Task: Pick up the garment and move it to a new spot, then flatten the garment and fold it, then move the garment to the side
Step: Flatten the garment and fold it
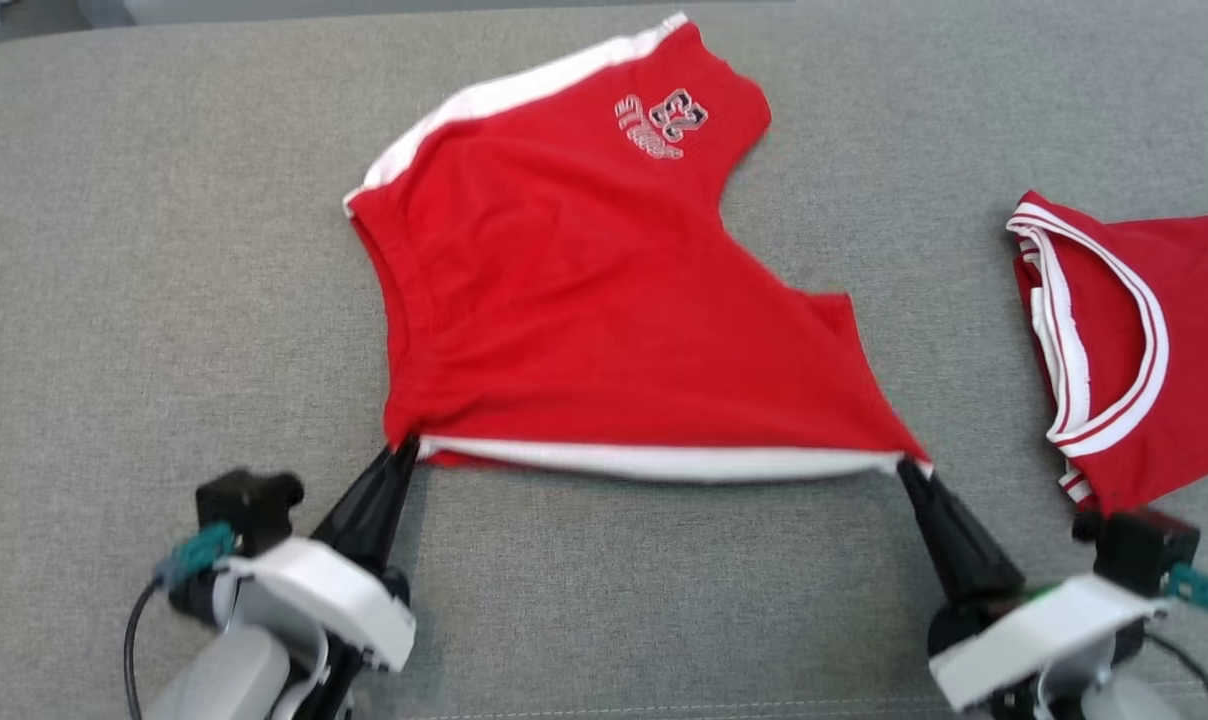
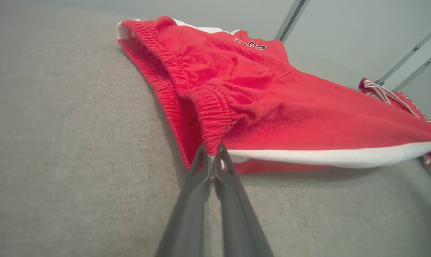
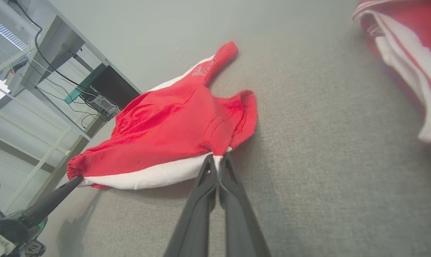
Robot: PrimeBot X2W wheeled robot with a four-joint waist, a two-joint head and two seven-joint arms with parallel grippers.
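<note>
Metal shelving (image 3: pixel 53 53) beyond red shorts (image 3: pixel 165 132), right-wrist view

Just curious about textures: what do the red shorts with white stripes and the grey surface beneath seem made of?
Red shorts with white stripes: probably soft matte cotton-like knit, given the ribbed elastic waistband and limp creases. Grey surface: seemingly coarse woven upholstery cloth, matte, its flecked weave visible.

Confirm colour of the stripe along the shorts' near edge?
White, on the red shorts; clearest in the head view.

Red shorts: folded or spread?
Spread, not folded: the shorts lie open on the grey surface, near white edge pulled taut between left gripper and right gripper.
</note>
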